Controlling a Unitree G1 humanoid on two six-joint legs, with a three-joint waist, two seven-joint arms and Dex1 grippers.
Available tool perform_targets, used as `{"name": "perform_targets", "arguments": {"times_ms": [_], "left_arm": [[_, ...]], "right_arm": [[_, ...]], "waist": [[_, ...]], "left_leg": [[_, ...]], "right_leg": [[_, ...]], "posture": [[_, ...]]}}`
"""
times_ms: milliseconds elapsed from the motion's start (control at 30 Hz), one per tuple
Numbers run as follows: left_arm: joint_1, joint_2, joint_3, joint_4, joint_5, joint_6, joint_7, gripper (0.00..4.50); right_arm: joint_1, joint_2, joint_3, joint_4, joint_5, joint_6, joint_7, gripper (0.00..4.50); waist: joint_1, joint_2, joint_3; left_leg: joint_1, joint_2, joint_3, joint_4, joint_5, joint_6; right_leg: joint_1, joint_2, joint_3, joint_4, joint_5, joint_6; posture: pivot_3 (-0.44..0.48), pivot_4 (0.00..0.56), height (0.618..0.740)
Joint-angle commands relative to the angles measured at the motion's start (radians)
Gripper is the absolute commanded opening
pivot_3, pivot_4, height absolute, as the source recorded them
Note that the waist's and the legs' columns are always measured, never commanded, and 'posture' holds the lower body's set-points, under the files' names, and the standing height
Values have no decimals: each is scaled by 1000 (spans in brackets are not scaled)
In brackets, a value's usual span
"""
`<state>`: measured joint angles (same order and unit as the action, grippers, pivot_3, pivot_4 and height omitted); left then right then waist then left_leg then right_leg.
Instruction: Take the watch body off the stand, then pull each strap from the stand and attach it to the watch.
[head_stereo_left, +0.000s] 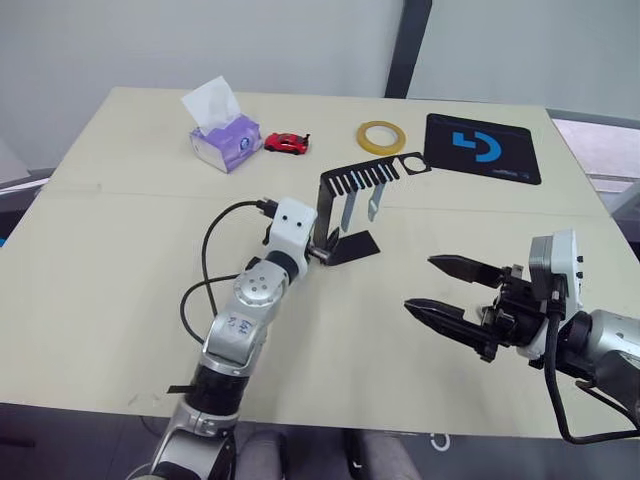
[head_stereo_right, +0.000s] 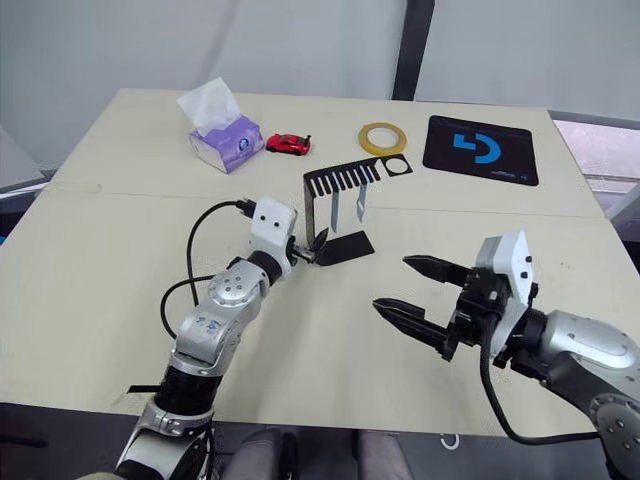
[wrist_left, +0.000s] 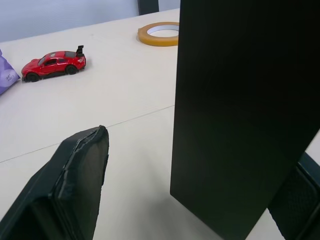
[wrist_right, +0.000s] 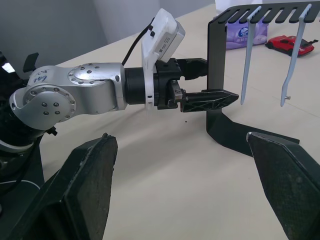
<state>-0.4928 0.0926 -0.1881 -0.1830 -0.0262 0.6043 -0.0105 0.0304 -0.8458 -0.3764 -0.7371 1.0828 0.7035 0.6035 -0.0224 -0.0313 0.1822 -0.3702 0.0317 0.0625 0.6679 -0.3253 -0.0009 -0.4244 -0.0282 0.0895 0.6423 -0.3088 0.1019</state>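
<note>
The stand (head_stereo_left: 345, 205) is placed near the middle of the table (head_stereo_left: 120, 230), with its flat foot on the surface and the slotted bar on top. Two pale straps (wrist_right: 248, 62) are hung from the slots of this bar, side by side and well apart from the foot. The watch body cannot be found on the stand or on the table, so its place cannot be told.

The upright post is bracketed by the left gripper (head_stereo_right: 310, 248): one finger is seen on each side of the post, with the jaws apart and not clearly pressed on it. It is judged that the stand is being steadied for the strap step. The right gripper (head_stereo_left: 452, 290) is held above the table, near the stand's foot, with its jaws wide apart and nothing between them. The next move probably calls for a reach to the nearer strap and a pull out of its slot.

In the right wrist view the small pin on one strap is shown. In the left wrist view a gap between a finger (wrist_left: 75, 175) and the post is seen. In the head views the tape ring (head_stereo_left: 381, 137), toy car (head_stereo_left: 287, 143), tissue box (head_stereo_left: 225, 140) and mouse pad (head_stereo_left: 483, 148) behind are seen.
</note>
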Motion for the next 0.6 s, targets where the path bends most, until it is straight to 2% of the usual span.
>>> {"name": "perform_targets", "arguments": {"times_ms": [33, 167, 200, 233, 400, 600], "left_arm": [[-23, -7, 2, -14, 26, -33, -6, 4500], [-23, -14, 6, -4, 24, -45, -20, 3462], [-23, -15, 7, -3, 24, -46, -23, 2821], [-23, -16, 7, -2, 25, -48, -24, 2534], [-26, -12, 14, 6, 39, -52, -24, 91], [-28, 2, 30, -5, 46, -50, -40, 36]], "right_arm": [[-3, 11, -13, -13, 1, -20, -10, 4402], [-4, 13, -15, -12, -7, -23, -14, 4500], [-5, 13, -15, -12, -8, -23, -14, 4500], [-7, 14, -14, -11, -10, -23, -15, 4500], [-12, 15, -14, -8, -16, -23, -14, 4500], [-13, 14, -19, -6, -22, -24, -10, 4500]], "waist": [[-1, 0, 0], [-1, 0, 0], [-1, 0, 0], [-1, 0, 0], [-2, 0, 0], [-3, 0, 0]], "left_leg": [[0, 0, 0, 0, 0, 0], [0, 0, 0, 0, 0, 0], [0, 0, 0, 0, 0, 0], [0, 0, 0, 0, 0, 0], [0, 0, 0, 0, 0, 0], [0, 0, 0, 0, 0, 0]], "right_leg": [[0, 0, 0, 0, 0, 0], [0, 0, 0, 0, 0, 0], [0, 0, 0, 0, 0, 0], [0, 0, 0, 0, 0, 0], [0, 0, 0, 0, 0, 0], [0, 0, 0, 1, 0, 0]], "posture": [[0, 150, 738], [0, 150, 738], [0, 150, 738], [0, 150, 738], [0, 150, 738], [0, 150, 738]]}}
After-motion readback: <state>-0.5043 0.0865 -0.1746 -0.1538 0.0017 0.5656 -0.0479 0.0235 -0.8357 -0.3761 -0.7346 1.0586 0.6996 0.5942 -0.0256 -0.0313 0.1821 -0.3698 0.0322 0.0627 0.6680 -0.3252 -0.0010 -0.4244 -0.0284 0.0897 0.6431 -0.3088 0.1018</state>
